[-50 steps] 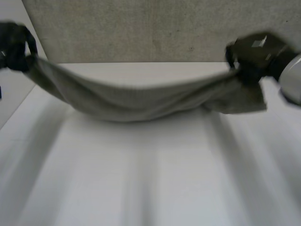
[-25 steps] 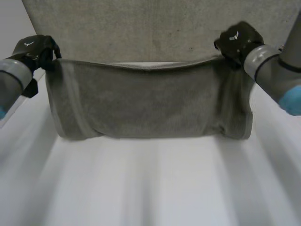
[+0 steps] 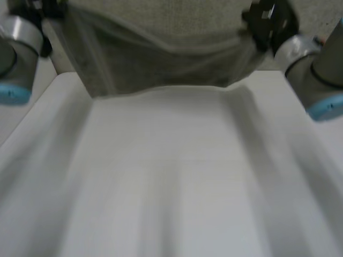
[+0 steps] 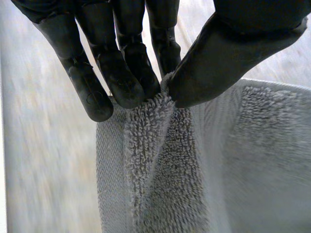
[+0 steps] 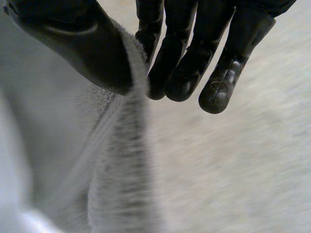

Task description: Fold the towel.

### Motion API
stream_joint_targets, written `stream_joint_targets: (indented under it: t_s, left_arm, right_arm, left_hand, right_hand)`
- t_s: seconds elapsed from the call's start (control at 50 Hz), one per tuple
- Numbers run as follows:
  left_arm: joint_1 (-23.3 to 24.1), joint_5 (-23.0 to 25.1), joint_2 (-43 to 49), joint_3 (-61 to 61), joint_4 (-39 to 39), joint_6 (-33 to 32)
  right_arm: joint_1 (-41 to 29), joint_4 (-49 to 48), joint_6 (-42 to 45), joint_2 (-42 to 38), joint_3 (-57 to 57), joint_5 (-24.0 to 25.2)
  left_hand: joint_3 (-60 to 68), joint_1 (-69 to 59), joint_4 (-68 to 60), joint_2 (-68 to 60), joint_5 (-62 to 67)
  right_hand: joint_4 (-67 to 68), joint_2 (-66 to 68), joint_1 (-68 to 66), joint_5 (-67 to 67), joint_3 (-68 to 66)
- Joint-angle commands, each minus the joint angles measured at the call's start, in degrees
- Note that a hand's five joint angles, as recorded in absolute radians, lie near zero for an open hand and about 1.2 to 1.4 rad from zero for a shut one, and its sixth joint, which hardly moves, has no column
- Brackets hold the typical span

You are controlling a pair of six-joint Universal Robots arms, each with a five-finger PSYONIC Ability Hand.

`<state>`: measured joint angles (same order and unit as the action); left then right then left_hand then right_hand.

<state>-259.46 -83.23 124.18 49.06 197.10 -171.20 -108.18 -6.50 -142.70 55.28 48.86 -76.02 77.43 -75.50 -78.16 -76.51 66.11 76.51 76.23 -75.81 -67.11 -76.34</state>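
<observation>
Probably a robotics lab, plain white table (image 3: 161, 176), speckled grey backdrop (image 3: 316, 13), grey robot arms (image 3: 319, 80)

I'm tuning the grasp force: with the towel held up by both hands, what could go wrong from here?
1. The left hand pinches only a small tuft at a corner of the towel between thumb and fingers; it may slip out.
2. The right hand likewise holds just a thin edge, so that side might drop.
3. The cloth bunches below the left pinch, so it may land creased on the table.
</observation>
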Motion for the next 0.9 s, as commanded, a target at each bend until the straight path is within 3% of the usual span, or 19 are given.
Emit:
stream_joint_targets:
  t_s: [0.02,0.12,0.24,0.28,0.3,0.34,0.48,0.64,0.68,0.72,0.9]
  left_arm:
    - [-2.5,5.5,-2.0,20.2,0.8,-0.4]
    - [-4.3,6.8,-3.2,30.8,3.7,-3.1]
    - [-6.5,7.5,-5.6,40.4,5.9,-9.7]
    - [-6.5,7.6,-6.2,41.4,6.2,-10.7]
    - [-6.6,7.6,-6.7,41.7,6.5,-10.9]
    - [-6.7,7.6,-6.9,41.8,6.8,-10.8]
    - [-7.3,7.2,-7.2,42.0,7.2,-10.6]
    - [-7.5,7.0,-7.0,42.3,7.2,-10.6]
    - [-7.5,6.9,-7.0,42.4,7.2,-10.5]
    - [-7.6,6.9,-7.2,42.6,7.2,-10.5]
    - [-7.1,6.8,-11.8,43.3,6.4,-10.2]
  right_arm:
    - [1.1,3.3,0.8,2.3,17.5,4.7]
    - [2.5,0.8,0.8,2.3,29.2,5.0]
    - [3.9,-3.7,0.7,1.8,35.2,4.7]
    - [3.9,-6.4,0.2,1.4,37.4,4.0]
    - [3.9,-6.4,0.2,1.4,37.4,4.0]
    - [4.0,-7.7,-0.3,0.9,38.1,2.7]
    - [4.2,-7.6,-0.6,0.4,38.1,-3.3]
    - [4.4,-6.3,-0.4,1.5,38.2,-6.6]
    - [4.7,-3.4,-0.5,3.2,37.8,-6.2]
    - [5.0,-1.3,-0.4,4.4,37.5,-5.9]
    - [5.2,6.6,-1.2,12.0,36.0,-3.7]
  left_hand:
    - [2.6,-4.5,-1.8,-3.5,3.9]
    - [2.6,-4.5,-1.8,-3.5,3.9]
    - [2.6,-4.5,-1.8,-3.5,3.9]
    - [2.6,-4.5,-1.8,-3.5,3.9]
    - [2.6,-4.5,-1.8,-3.5,3.9]
    - [2.6,-4.5,-1.8,-3.5,3.9]
    - [2.6,-4.5,-1.8,-3.5,3.9]
    - [2.6,-4.5,-1.8,-3.5,3.9]
    - [2.6,-4.5,-1.8,-3.5,3.9]
    - [2.6,-4.5,-1.8,-3.5,3.9]
    - [2.6,-4.5,-1.8,-3.5,3.9]
  right_hand:
    - [3.5,3.8,-4.2,-2.9,-3.7]
    - [3.5,3.8,-4.2,-2.9,-3.7]
    - [3.5,3.8,-4.2,-2.9,-3.7]
    - [-9.3,-9.0,8.6,9.9,9.1]
    - [-9.4,-9.1,8.7,10.0,9.2]
    - [-25.3,-25.0,24.6,25.9,25.2]
    - [-30.3,-30.0,29.6,30.9,30.1]
    - [-24.5,-24.3,23.8,25.1,24.4]
    - [-2.8,-2.5,2.1,3.4,2.6]
    - [3.4,3.7,-4.1,-2.8,-3.6]
    - [3.5,3.8,-4.2,-2.9,-3.7]
